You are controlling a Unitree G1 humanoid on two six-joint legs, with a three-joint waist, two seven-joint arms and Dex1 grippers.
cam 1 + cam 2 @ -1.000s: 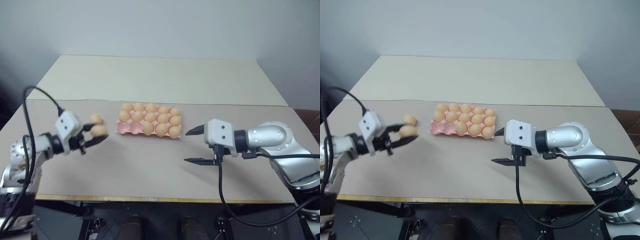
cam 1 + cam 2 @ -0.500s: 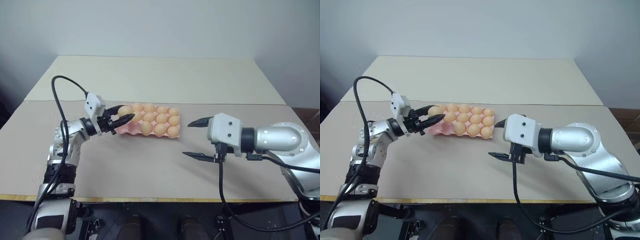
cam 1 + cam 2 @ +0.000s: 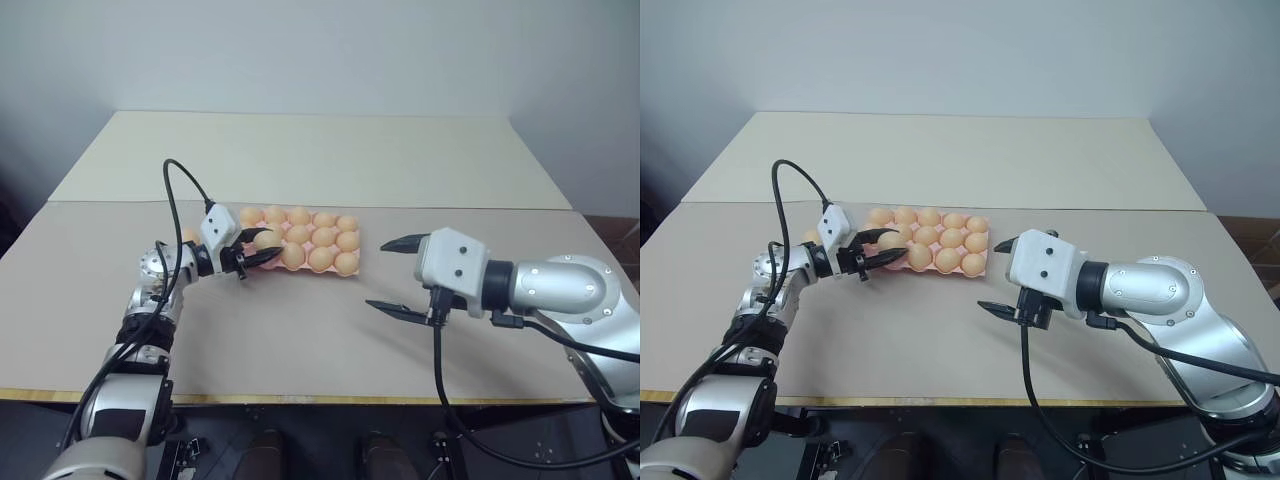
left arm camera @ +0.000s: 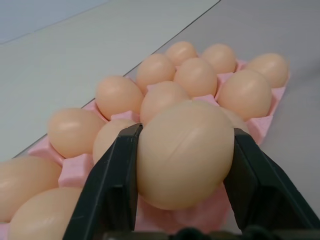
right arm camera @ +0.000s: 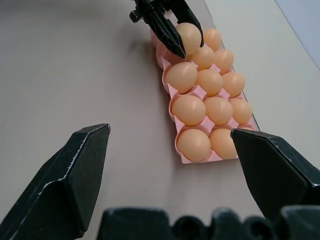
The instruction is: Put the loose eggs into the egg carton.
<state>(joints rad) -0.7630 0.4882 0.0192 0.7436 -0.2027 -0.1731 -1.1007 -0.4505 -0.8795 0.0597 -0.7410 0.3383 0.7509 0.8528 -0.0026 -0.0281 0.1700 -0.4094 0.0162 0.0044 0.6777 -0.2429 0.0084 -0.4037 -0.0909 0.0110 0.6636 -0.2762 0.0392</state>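
Right gripper (image 3: 395,275): jaws spread wide, nothing between them, suspended above the bare table (image 3: 300,340). The egg carton (image 3: 262,259) lies well ahead of it, toward the left gripper (image 3: 262,249).

Left gripper: both black fingers (image 4: 112,185) bear on the sides of one egg (image 4: 185,152), held over the second cup from the left in the carton's near row. Directly beyond the held egg, the carton's other cups are occupied by eggs (image 4: 197,76). A further loose egg (image 3: 190,235) rests on the table behind this gripper, partly hidden by it.
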